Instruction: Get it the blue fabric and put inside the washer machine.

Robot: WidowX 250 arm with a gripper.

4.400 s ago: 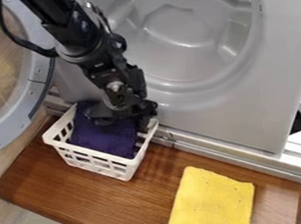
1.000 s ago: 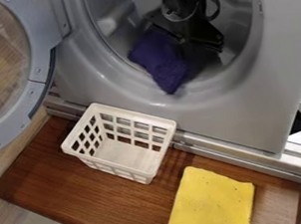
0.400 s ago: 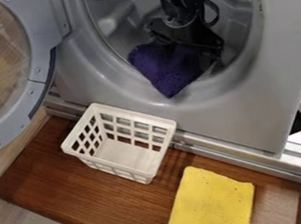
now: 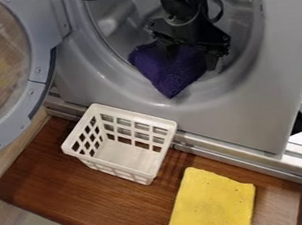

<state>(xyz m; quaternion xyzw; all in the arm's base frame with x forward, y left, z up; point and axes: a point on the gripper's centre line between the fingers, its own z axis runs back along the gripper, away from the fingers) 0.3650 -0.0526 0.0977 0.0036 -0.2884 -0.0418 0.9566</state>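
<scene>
The hand hangs in the washing machine's round opening at the upper middle of the frame, its fingers apart over the dark blue-purple cloth, which lies on the opening's lower lip. Below, on the brown wooden bench, stand a white slatted basket and, at lower right, a folded yellow cloth.

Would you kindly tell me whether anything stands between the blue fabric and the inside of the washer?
Nothing visible does: the blue fabric lies at the washer opening, the door is swung aside, and the basket sits below.
</scene>
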